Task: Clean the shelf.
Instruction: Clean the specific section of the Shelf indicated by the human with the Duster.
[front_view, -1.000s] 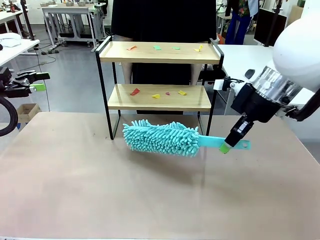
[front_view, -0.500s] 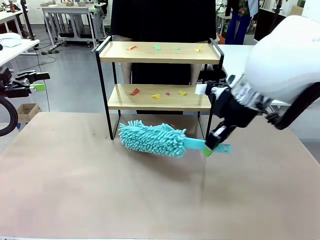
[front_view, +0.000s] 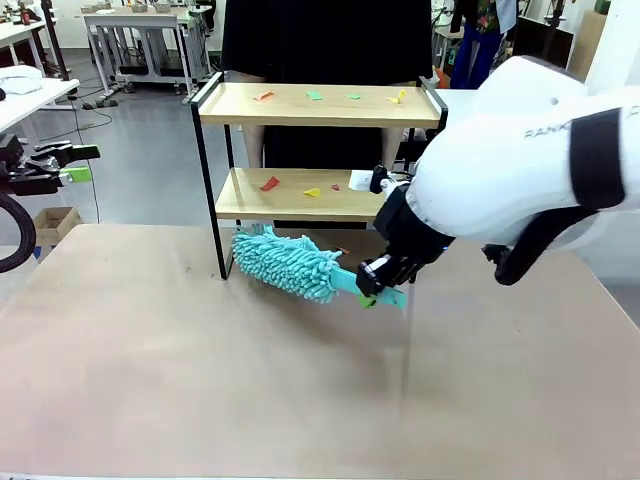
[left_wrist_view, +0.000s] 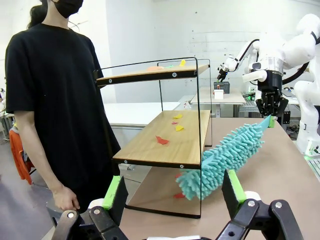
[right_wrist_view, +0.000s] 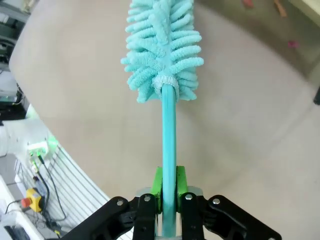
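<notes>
Just beyond right tool (front_view: 370, 291), shelf (front_view: 300, 110)

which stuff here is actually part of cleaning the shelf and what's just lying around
Part of the job: shelf, teal duster, right gripper shut on its handle, coloured scraps on both boards.
Just about: open left gripper off to the side, cardboard box on the floor.
</notes>
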